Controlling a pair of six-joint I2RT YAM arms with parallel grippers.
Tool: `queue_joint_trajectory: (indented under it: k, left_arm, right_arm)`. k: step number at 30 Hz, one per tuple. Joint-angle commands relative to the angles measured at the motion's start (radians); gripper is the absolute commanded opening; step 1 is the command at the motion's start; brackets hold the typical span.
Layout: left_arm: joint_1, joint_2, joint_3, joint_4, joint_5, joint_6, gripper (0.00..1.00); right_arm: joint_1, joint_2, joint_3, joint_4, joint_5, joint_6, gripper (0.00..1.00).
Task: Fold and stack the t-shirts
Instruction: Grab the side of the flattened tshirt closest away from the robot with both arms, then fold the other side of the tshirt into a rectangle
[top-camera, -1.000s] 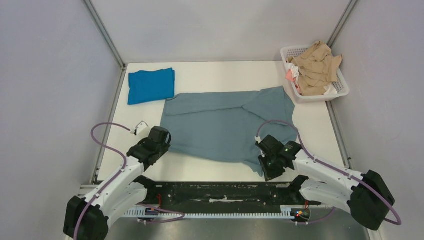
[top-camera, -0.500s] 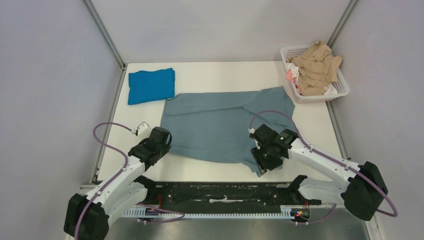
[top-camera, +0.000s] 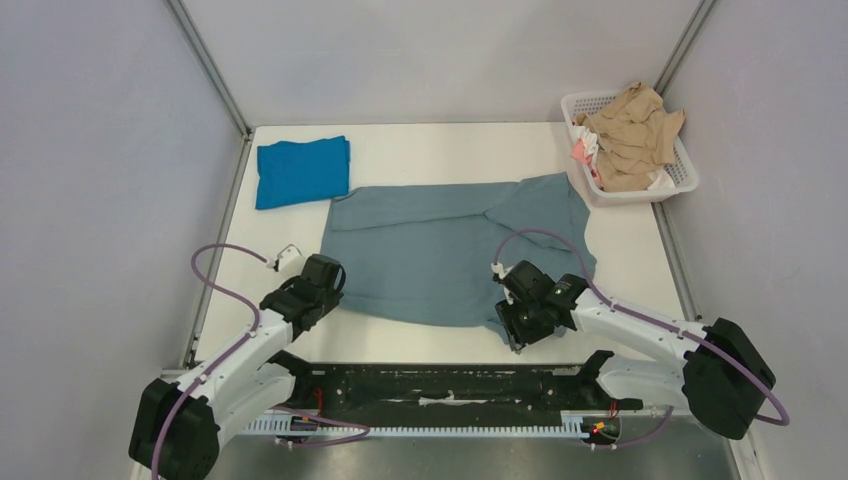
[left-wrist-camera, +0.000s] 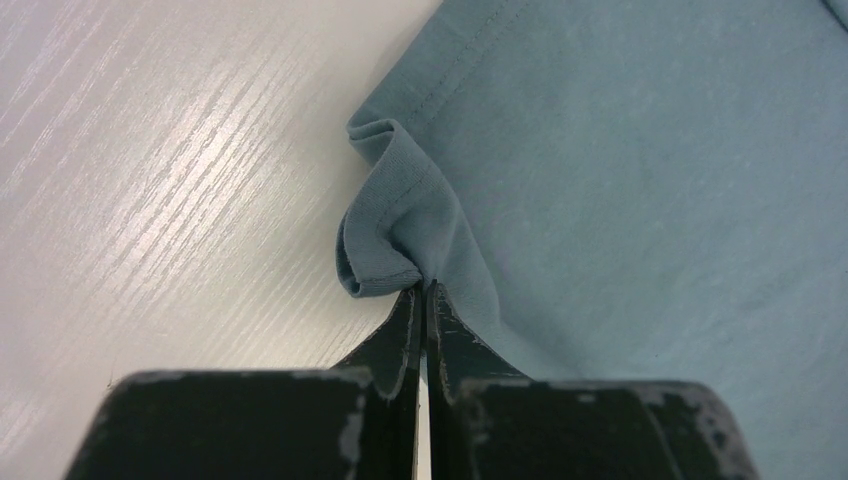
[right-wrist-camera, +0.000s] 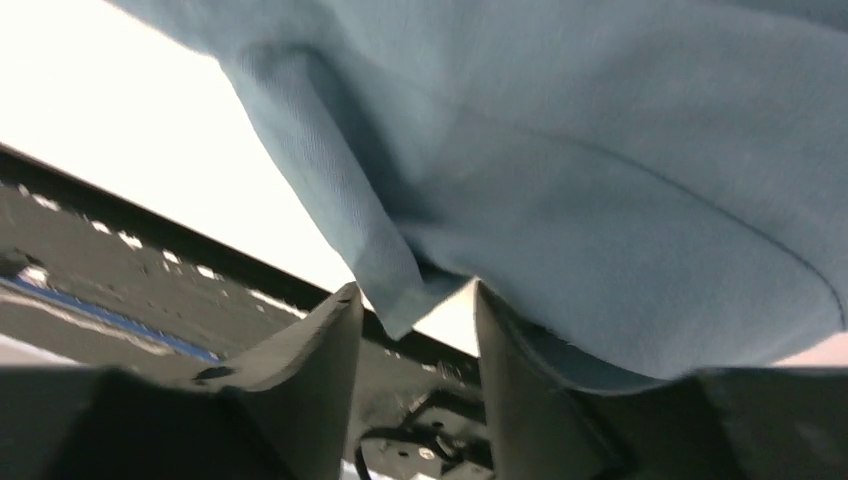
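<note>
Grey shirt (top-camera: 450, 255) lies spread mid-table, long axis 9 to 3 o'clock. Left gripper (left-wrist-camera: 422, 290) is clenched, apparently on the shirt's 7 o'clock hem corner. Right gripper (right-wrist-camera: 413, 296) is parted, and the 5 o'clock corner hangs between its fingers, ready for closing.

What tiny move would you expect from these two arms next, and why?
Probably the right gripper should close. Its jaws stand open with the near right corner of the large slate grey-blue cloth t-shirt between them, while the left gripper is shut on the near left corner. Then both could lift that edge to fold.
</note>
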Motion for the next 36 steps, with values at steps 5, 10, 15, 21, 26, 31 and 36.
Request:
queue_joint_trajectory:
  k: [5,10,15,21,26,31,36]
  left_arm:
    - [0.0,-0.027,0.003,0.023,-0.043,0.03,0.02]
    - [0.0,-0.035,0.003,0.059,-0.051,0.032,0.02]
    - [0.01,0.042,0.031,0.14,-0.076,0.034,0.02]
    - [0.05,0.238,0.138,0.196,-0.045,0.084,0.02]
    - [0.059,0.329,0.172,0.231,0.008,0.105,0.02]
    - [0.061,0.34,0.167,0.233,0.014,0.11,0.02]
    - [0.064,0.323,0.154,0.236,0.024,0.114,0.02]
  right_arm:
    - [0.004,0.086,0.135,-0.122,0.246,0.034,0.0]
    - [0.004,0.236,0.395,-0.28,0.31,-0.025,0.03]
    - [-0.001,0.45,0.614,-0.264,0.487,-0.13,0.08]
    - [-0.061,0.711,0.891,-0.055,0.651,-0.326,0.13]
    - [-0.098,0.804,1.05,-0.055,0.682,-0.305,0.57]
    - [-0.083,0.46,0.671,0.1,0.618,-0.244,0.68]
    - [-0.083,0.18,0.304,0.237,0.372,-0.265,0.66]
